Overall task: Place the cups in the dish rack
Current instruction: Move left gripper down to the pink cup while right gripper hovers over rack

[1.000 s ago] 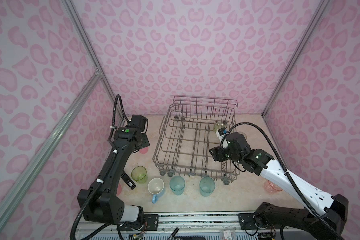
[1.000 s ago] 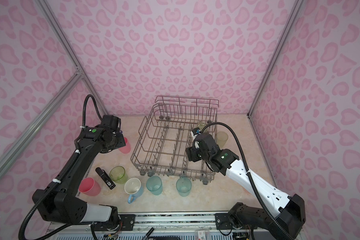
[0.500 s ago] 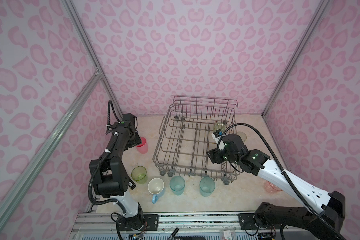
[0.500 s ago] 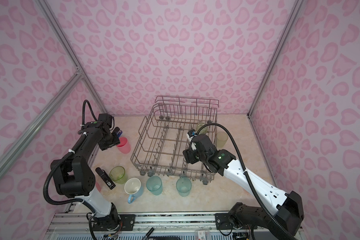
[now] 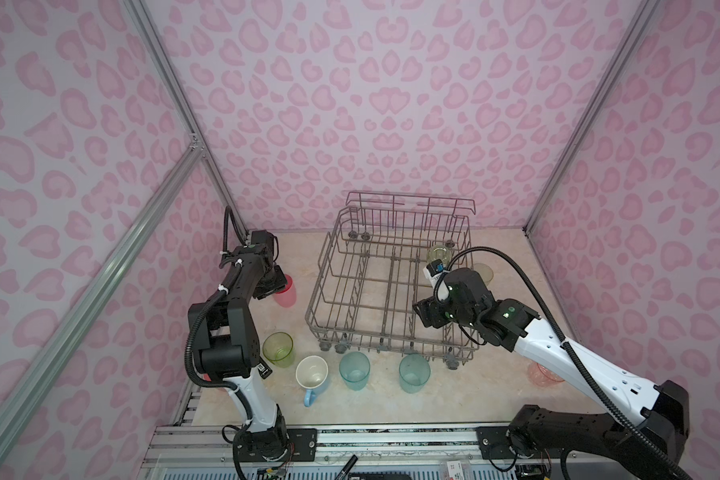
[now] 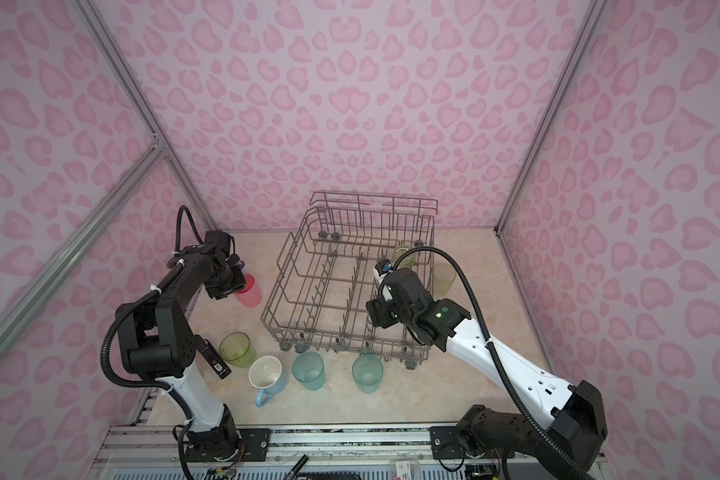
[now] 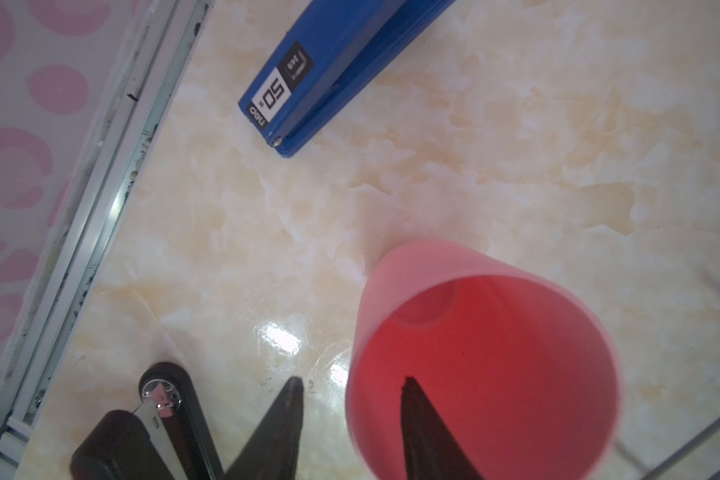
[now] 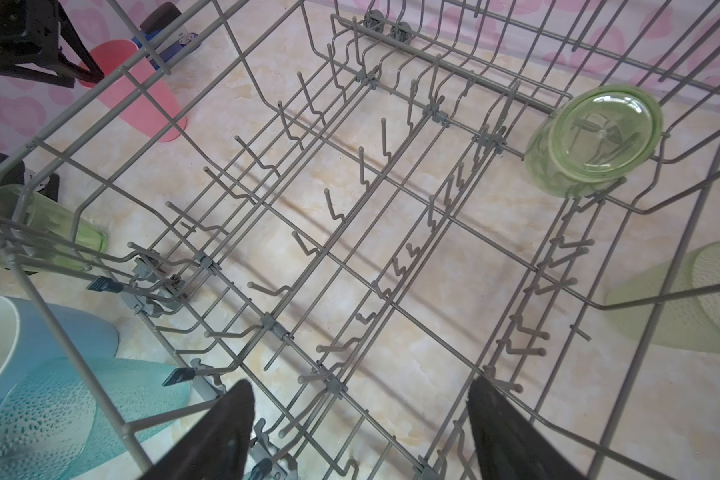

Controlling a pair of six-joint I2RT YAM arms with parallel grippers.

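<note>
The pink cup (image 7: 495,365) has the left gripper (image 7: 352,380) astride its near wall, one finger inside and one outside, jaws apart and not yet pinching. The cup stands upright, mouth up, just left of the dish rack (image 5: 375,340). The right gripper (image 8: 360,395), spread wide and empty, hangs over the rack, farther off.

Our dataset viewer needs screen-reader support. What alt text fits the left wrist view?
The left gripper straddles the rim of an upright pink cup, one finger inside, one outside. A blue stapler lies nearby on the marble-look table.
</note>
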